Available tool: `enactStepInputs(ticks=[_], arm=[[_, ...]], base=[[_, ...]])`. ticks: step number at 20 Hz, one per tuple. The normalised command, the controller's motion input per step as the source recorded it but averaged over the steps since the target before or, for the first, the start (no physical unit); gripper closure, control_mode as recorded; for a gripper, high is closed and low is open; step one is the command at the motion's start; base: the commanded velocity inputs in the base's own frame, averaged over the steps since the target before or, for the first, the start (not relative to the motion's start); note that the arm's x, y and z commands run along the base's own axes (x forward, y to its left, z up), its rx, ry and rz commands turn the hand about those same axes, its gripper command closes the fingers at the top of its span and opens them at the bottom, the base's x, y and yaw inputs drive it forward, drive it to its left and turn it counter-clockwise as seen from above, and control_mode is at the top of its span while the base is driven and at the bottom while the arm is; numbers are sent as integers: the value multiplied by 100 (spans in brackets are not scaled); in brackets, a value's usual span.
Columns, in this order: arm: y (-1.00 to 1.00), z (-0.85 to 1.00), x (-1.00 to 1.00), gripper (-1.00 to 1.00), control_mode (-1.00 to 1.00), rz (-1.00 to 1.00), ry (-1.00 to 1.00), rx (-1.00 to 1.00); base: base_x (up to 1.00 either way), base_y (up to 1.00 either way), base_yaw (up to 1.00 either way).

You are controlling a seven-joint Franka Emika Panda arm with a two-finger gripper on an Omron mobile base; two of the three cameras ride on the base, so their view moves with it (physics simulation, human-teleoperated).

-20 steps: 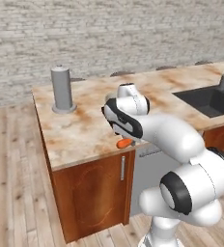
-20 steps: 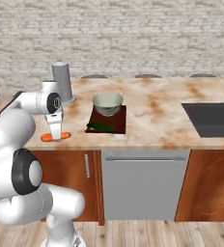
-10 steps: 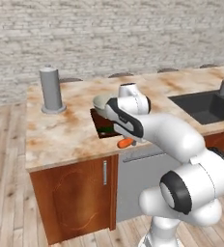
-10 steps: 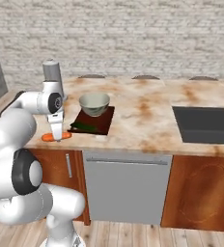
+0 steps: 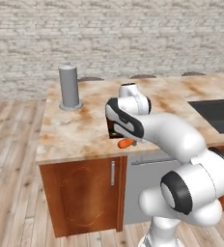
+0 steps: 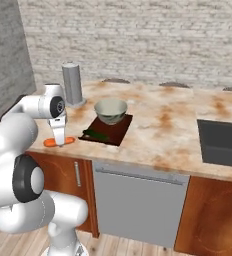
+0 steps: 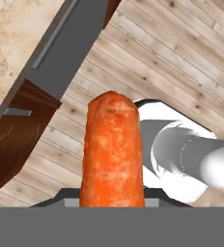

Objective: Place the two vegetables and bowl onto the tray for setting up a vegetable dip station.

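Observation:
The orange carrot [image 7: 113,149] stands up close in the hand view, with my gripper shut on it. From the right base view my gripper [image 6: 59,138] points down at the counter's front left edge, the carrot [image 6: 57,142] lying level at its tip, left of the tray [image 6: 120,130]. The pale bowl [image 6: 110,110] sits on the tray's far half. The dark green vegetable [image 6: 95,135] lies across the tray's near end. In the left base view the carrot [image 5: 127,143] pokes out below my forearm, which hides the hand.
A tall grey cylinder [image 5: 69,88] [image 6: 73,84] stands at the back left of the marble counter. A dark sink [image 6: 223,142] is sunk in at the right. Under the counter edge are a wooden cabinet door [image 5: 82,195] and a grey dishwasher front [image 6: 138,202].
Both base views have shifted, so the camera moved with the base. The gripper has stayed shut on the carrot at the counter edge. Bowl and green vegetable rest unchanged on the tray.

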Motion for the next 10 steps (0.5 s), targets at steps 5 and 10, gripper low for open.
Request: enactStepInputs(ticks=[5, 10], arm=[[0, 0, 0, 100, 100, 0, 0, 0], [0, 0, 0, 100, 100, 0, 0, 0]], base=[[29, -49, 8], [21, -49, 0]])
